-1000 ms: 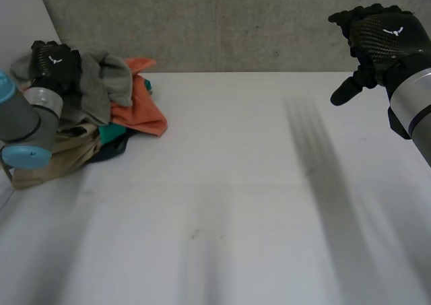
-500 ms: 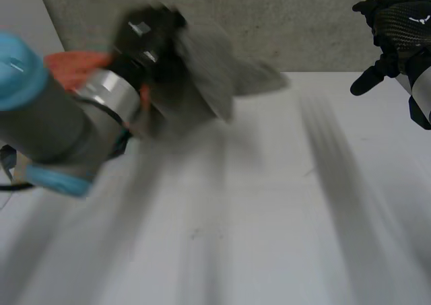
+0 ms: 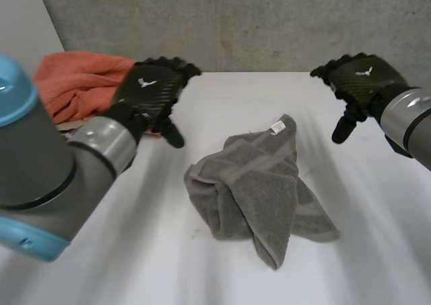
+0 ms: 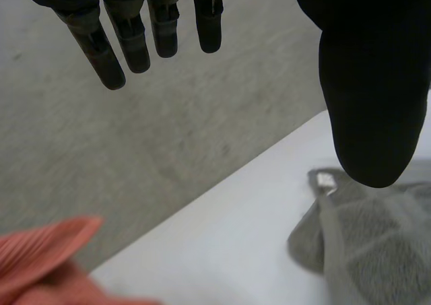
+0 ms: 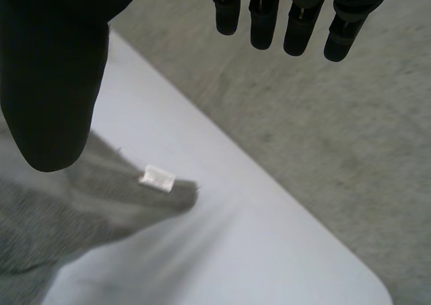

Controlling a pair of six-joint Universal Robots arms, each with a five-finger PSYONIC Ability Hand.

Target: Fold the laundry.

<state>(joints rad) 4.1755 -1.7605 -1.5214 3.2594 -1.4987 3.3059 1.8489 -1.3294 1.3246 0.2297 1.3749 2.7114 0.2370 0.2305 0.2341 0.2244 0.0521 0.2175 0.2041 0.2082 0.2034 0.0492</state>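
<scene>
Grey terry towel [image 3: 259, 184] is lying crumpled in a loose, lumpy heap mid-table, with a small white label [image 3: 277, 127] showing at its far corner. The left hand [image 3: 151, 89] is hovering to its left and the right hand [image 3: 360, 83] to its far right. Both are relaxed, grasping nothing and clear of the cloth. An orange cloth [image 3: 77, 83] is sitting at the far left of the smooth white table [image 3: 168, 251], below a rough concrete wall [image 3: 269, 22].

The left wrist view is showing straight, spread fingers [image 4: 135, 42], with the towel's labelled corner beside the thumb — and ribbing on the orange cloth.

The right wrist view is adding the table's rounded far corner [image 5: 350, 288] — that hand's fingers [image 5: 296, 22] are hanging straight, empty.
</scene>
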